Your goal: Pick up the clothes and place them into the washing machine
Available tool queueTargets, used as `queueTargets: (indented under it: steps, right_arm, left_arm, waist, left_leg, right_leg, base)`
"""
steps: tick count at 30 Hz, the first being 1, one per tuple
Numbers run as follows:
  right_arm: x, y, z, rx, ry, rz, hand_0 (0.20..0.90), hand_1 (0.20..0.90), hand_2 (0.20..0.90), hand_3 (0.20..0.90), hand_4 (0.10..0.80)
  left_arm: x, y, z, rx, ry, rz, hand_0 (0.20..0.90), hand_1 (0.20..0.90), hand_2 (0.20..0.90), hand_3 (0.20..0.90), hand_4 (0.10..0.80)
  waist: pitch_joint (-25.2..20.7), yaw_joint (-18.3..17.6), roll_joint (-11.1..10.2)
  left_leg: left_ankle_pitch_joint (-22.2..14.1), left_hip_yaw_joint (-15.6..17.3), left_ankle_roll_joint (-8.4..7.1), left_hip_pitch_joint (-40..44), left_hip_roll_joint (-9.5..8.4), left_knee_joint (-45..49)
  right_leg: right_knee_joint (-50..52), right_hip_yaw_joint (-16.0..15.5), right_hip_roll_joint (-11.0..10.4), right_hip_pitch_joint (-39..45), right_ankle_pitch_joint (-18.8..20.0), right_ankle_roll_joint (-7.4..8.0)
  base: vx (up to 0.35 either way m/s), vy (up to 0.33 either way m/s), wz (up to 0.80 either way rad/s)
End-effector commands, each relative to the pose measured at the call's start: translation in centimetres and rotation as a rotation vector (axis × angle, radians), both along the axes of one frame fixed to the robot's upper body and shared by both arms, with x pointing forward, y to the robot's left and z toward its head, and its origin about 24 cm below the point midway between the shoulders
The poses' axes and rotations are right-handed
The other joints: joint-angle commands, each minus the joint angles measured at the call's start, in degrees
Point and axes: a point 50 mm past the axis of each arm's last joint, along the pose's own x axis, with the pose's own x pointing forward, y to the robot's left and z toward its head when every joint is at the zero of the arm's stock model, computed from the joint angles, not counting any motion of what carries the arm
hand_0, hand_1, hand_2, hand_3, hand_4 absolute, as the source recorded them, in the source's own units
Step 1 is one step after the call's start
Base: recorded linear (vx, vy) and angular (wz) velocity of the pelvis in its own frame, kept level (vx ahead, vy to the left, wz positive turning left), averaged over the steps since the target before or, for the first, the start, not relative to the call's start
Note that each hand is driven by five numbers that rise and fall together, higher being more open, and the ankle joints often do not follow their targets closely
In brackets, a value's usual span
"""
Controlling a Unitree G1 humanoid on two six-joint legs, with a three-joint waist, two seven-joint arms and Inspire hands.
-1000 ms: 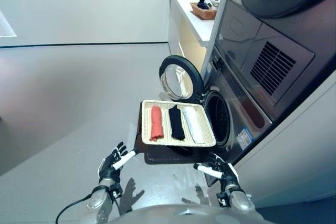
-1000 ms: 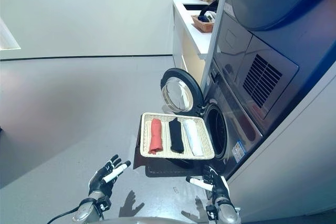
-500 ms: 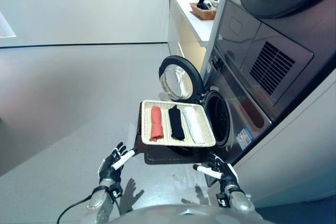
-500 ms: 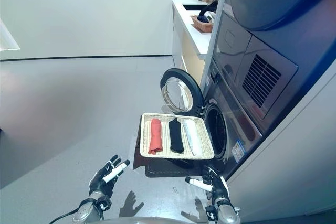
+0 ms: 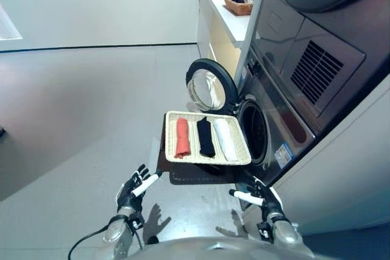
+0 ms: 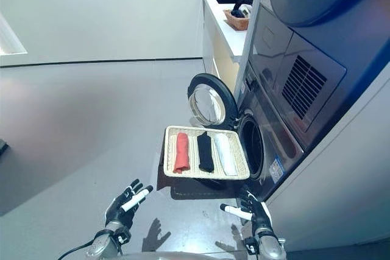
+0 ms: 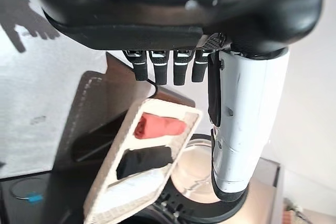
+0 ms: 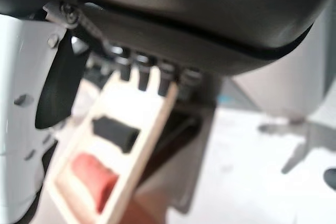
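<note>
Nearest the robot, left hand: the left hand (image 5: 133, 188) hangs low, short of the tray and off its red-roll side; fingers straight and spread, holding nothing.
Right hand: the right hand (image 5: 261, 196) sits low, short of the tray's white-roll corner; fingers relaxed and apart, empty.
Tray: a pale woven tray (image 5: 170, 150) rests on a dark stand, just in front of the washer's mouth.
Clothes: three rolled pieces lie side by side in the tray, a red roll (image 5: 182, 138), a black roll (image 5: 205, 137) in the middle and a white roll (image 5: 224, 140) closest to the drum.
Clothes to fingers: all three are well apart from both hands, beyond the fingertips; nothing touches them.
Handling, judged: the rolls look light, soft and likely to unroll or sag if lifted by an end; a grasp across the middle of a roll, fingers on one side and thumb on the other, should keep it bundled.
Washing machine: the drum opening (image 5: 255, 133) is just past the tray, with the round door (image 5: 206, 87) swung open beyond the tray's far edge.
Counter: farther back, a white counter (image 5: 224, 13) carries a small basket (image 5: 238, 5).
</note>
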Motion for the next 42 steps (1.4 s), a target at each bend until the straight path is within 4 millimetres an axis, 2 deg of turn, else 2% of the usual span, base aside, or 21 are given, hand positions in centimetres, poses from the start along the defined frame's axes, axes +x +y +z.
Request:
queueTargets:
  steps: [1, 3, 11, 14, 15, 16, 18, 19, 20, 22, 25, 26, 28, 30, 31, 33, 35, 36, 38, 40, 42]
  right_arm:
    - [5.2, 0.7, 3.1, 0.01, -0.241, 0.036, 0.9, 0.9, 0.9, 0.9, 0.8]
    - [5.4, 1.1, 3.0, 0.016, -0.238, 0.045, 0.9, 0.9, 0.9, 0.9, 0.8]
    - [5.9, 1.3, 3.0, 0.025, -0.24, 0.033, 0.9, 0.9, 0.9, 0.9, 0.8]
    - [6.5, 1.3, 3.3, 0.047, -0.263, 0.005, 0.9, 0.9, 0.9, 0.9, 0.8]
    - [6.6, 1.3, 3.4, 0.055, -0.267, -0.009, 0.9, 0.9, 0.9, 0.9, 0.8]
    - [6.6, 1.3, 3.4, 0.058, -0.269, -0.013, 0.9, 0.9, 0.9, 0.9, 0.8]
    - [6.8, 1.5, 3.6, 0.061, -0.278, -0.015, 0.9, 0.9, 0.9, 0.9, 0.8]
    - [6.8, 1.5, 3.6, 0.061, -0.278, -0.015, 0.9, 0.9, 0.9, 0.9, 0.8]
    - [6.9, 1.6, 3.6, 0.068, -0.286, -0.023, 0.9, 0.9, 0.9, 0.9, 0.8]
    - [7.1, 1.7, 3.7, 0.077, -0.291, -0.034, 0.9, 0.9, 0.9, 0.9, 0.8]
    - [7.1, 1.7, 3.7, 0.081, -0.291, -0.038, 0.9, 0.9, 0.9, 0.9, 0.8]
    - [7.4, 1.5, 3.8, 0.081, -0.297, -0.043, 0.9, 0.9, 0.9, 0.9, 0.8]
    - [7.6, 1.3, 3.9, 0.073, -0.297, -0.052, 0.9, 0.9, 0.9, 0.9, 0.8]
    - [7.7, 1.4, 3.8, 0.068, -0.291, -0.053, 0.9, 0.9, 0.9, 0.9, 0.8]
    - [7.5, 1.5, 3.7, 0.066, -0.288, -0.05, 0.9, 0.9, 0.9, 0.9, 0.8]
    - [7.2, 1.3, 3.5, 0.059, -0.278, -0.054, 0.9, 0.9, 0.9, 0.9, 0.8]
    - [6.7, 1.0, 3.4, 0.054, -0.269, -0.061, 0.9, 0.9, 0.9, 0.9, 0.8]
    - [6.5, 1.0, 3.4, 0.054, -0.265, -0.06, 0.9, 0.9, 0.9, 0.9, 0.8]
    - [7.2, 0.6, 3.9, 0.043, -0.292, -0.06, 0.9, 0.9, 0.9, 0.9, 0.8]
    - [8.0, 0.3, 4.7, 0.046, -0.338, -0.059, 0.9, 0.9, 0.9, 0.9, 0.8]
    - [8.7, 0.1, 5.0, 0.01, -0.343, -0.042, 0.9, 0.9, 0.9, 0.9, 0.8]
  left_arm:
    - [5.6, 0.5, 3.7, 0.112, -0.255, -0.088, 0.9, 0.9, 0.9, 0.9, 0.8]
    - [5.6, 0.9, 3.6, 0.147, -0.248, -0.079, 0.9, 0.9, 0.9, 0.9, 0.8]
    - [5.9, 2.2, 4.8, 0.174, -0.303, -0.015, 0.9, 0.9, 0.9, 0.9, 0.8]
    - [6.4, 2.1, 5.0, 0.168, -0.313, -0.003, 0.9, 0.9, 0.9, 0.9, 0.8]
    - [6.7, 2.0, 5.1, 0.17, -0.314, -0.003, 0.9, 0.9, 0.9, 0.9, 0.8]
    - [6.9, 1.9, 5.2, 0.171, -0.316, -0.011, 0.9, 0.9, 0.9, 0.9, 0.8]
    - [7.2, 1.8, 5.3, 0.176, -0.319, -0.023, 0.9, 0.9, 0.9, 0.9, 0.8]
    - [7.2, 1.8, 5.3, 0.176, -0.319, -0.023, 0.9, 0.9, 0.9, 0.9, 0.8]
    - [7.7, 1.8, 5.7, 0.186, -0.334, -0.038, 0.9, 0.9, 0.9, 0.9, 0.8]
    - [7.9, 1.9, 6.0, 0.183, -0.344, -0.03, 0.9, 0.9, 0.9, 0.9, 0.8]
    - [7.8, 2.0, 5.9, 0.167, -0.34, -0.009, 0.9, 0.9, 0.9, 0.9, 0.8]
    - [7.8, 2.1, 5.9, 0.154, -0.344, 0.014, 0.9, 0.9, 0.9, 0.9, 0.8]
    - [7.8, 2.1, 5.9, 0.155, -0.348, 0.02, 0.9, 0.9, 0.9, 0.9, 0.8]
    - [7.8, 2.1, 5.8, 0.158, -0.348, 0.022, 0.9, 0.9, 0.9, 0.9, 0.8]
    - [7.6, 2.1, 5.9, 0.155, -0.351, 0.024, 0.9, 0.9, 0.9, 0.9, 0.8]
    - [7.2, 1.9, 5.7, 0.149, -0.339, 0.025, 0.9, 0.9, 0.9, 0.9, 0.8]
    - [6.9, 1.6, 5.3, 0.15, -0.32, 0.017, 0.9, 0.9, 0.9, 0.9, 0.8]
    - [6.8, 1.4, 5.3, 0.132, -0.325, 0.022, 0.9, 0.9, 0.9, 0.9, 0.8]
    - [6.8, 1.1, 5.0, 0.1, -0.311, 0.044, 0.9, 0.9, 0.9, 0.9, 0.8]
    - [7.3, 0.4, 5.2, 0.062, -0.335, 0.055, 0.9, 0.9, 0.9, 0.9, 0.8]
    - [7.7, 0.3, 5.3, 0.066, -0.337, 0.063, 0.9, 0.9, 0.9, 0.9, 0.8]
  waist:
    - [-0.23, 0.74, -3.09]
    - [-0.47, 0.98, -3.03]
    - [-0.53, 2.01, -3.63]
    - [-0.35, 2.06, -3.63]
    - [-0.18, 2.0, -3.47]
    - [0.17, 1.86, -3.3]
    - [1.98, 1.3, -2.7]
    - [1.97, 1.32, -2.71]
    - [3.58, 0.54, -1.5]
    - [4.25, 0.29, -1.06]
    - [3.98, -0.77, -1.1]
    - [3.6, -1.99, -2.17]
    - [4.06, -3.49, -2.02]
    - [4.01, -4.24, -2.41]
    - [3.93, -4.43, -2.04]
    - [3.46, -4.77, -2.2]
    - [2.93, -4.83, -1.87]
    - [2.96, -5.74, -1.55]
    - [2.42, -5.65, -0.54]
    - [2.61, -5.79, 0.12]
    - [2.54, -5.71, 0.89]
  left_leg:
    - [-9.24, 0.92, -0.13, -1.83, -1.3, 10.24]
    - [-9.36, 0.91, 0.95, -1.59, -2.38, 9.37]
    - [-11.03, 2.78, 3.37, -0.69, -5.22, 8.98]
    - [-12.1, 2.8, 4.26, -0.61, -6.41, 10.16]
    - [-12.53, 2.5, 5.05, -0.22, -7.16, 10.29]
    - [-12.74, 2.13, 5.81, 0.55, -7.84, 10.36]
    - [-12.84, 1.46, 7.24, 1.81, -8.56, 10.6]
    - [-12.85, 1.49, 7.24, 1.8, -8.57, 10.61]
    - [-12.86, 0.53, 8.24, 2.95, -8.24, 10.64]
    - [-13.41, 0.3, 8.49, 3.88, -8.23, 10.83]
    - [-14.26, -0.74, 8.06, 6.21, -8.37, 9.21]
    - [-15.28, -1.66, 7.15, 8.57, -9.04, 7.09]
    - [-16.8, -3.07, 5.92, 12.39, -7.69, 4.57]
    - [-16.97, -3.76, 5.14, 14.66, -7.01, 2.48]
    - [-17.15, -4.06, 4.52, 16.21, -5.97, 1.13]
    - [-16.97, -4.55, 3.77, 17.77, -5.07, 0.13]
    - [-16.76, -5.07, 2.96, 18.1, -3.23, 0.96]
    - [-16.97, -4.62, 2.84, 18.43, -2.27, 1.17]
    - [-13.91, -4.69, 0.96, 17.15, -0.14, 4.13]
    - [-10.32, -4.37, -0.25, 14.7, 1.01, 8.45]
    - [-8.7, -4.84, -0.86, 14.63, 1.82, 7.35]
  right_leg:
    - [0.73, -0.34, -1.83, -5.53, 4.13, 0.63]
    - [1.57, 0.47, -2.78, -6.2, 4.22, 0.99]
    - [4.45, 2.31, -5.77, -7.25, 3.04, 2.46]
    - [10.1, 3.24, -7.2, -9.36, 2.83, 3.04]
    - [13.9, 3.92, -7.65, -10.71, 3.0, 2.91]
    - [18.37, 4.47, -7.99, -12.36, 4.27, 2.07]
    - [28.44, 6.26, -7.28, -16.45, 8.67, 0.24]
    - [28.48, 6.3, -7.29, -16.5, 8.65, 0.25]
    - [35.5, 6.17, -5.91, -20.05, 9.64, -1.29]
    - [36.4, 3.75, -6.72, -21.95, 8.42, -1.61]
    - [30.36, 1.32, -6.62, -22.39, 6.81, -1.0]
    - [19.84, 0.56, -6.43, -24.56, 7.4, 0.68]
    - [8.79, 0.42, -4.61, -25.16, 11.43, 2.68]
    - [3.4, 0.11, -3.66, -26.71, 14.51, 3.73]
    - [2.26, -0.72, -2.68, -26.78, 15.35, 4.02]
    - [4.31, -1.6, -2.2, -27.03, 16.02, 3.8]
    - [8.4, -3.33, -1.96, -27.97, 13.63, 2.71]
    - [8.49, -2.3, -1.16, -28.45, 14.0, 2.39]
    - [10.27, -2.65, 0.27, -27.86, 12.32, 1.52]
    - [11.36, -4.02, 0.59, -27.63, 10.93, 0.82]
    - [11.63, -4.57, 1.56, -27.95, 10.08, 0.22]
  base:
    - [0.013, 0.122, -0.02]
    - [0.026, 0.105, -0.11]
    - [0.043, 0.119, -0.16]
    - [0.035, 0.139, -0.05]
    - [0.031, 0.2, -0.03]
    - [0.023, 0.21, -0.02]
    - [-0.015, 0.18, 0.04]
    - [-0.032, 0.2, 0.14]
    - [0.001, 0.165, 0.17]
    - [0.082, 0.113, 0.29]
    - [0.227, -0.05, 0.35]
    - [0.348, -0.117, 0.45]
    - [0.4, -0.125, 0.12]
    - [0.307, -0.094, 0.02]
    - [0.298, -0.1, 0.13]
    - [0.273, -0.134, 0.47]
    - [0.251, -0.187, 0.69]
    - [0.237, -0.194, 0.61]
    - [0.226, -0.153, 0.46]
    - [0.181, -0.125, 0.1]
    - [0.112, -0.114, 0.07]
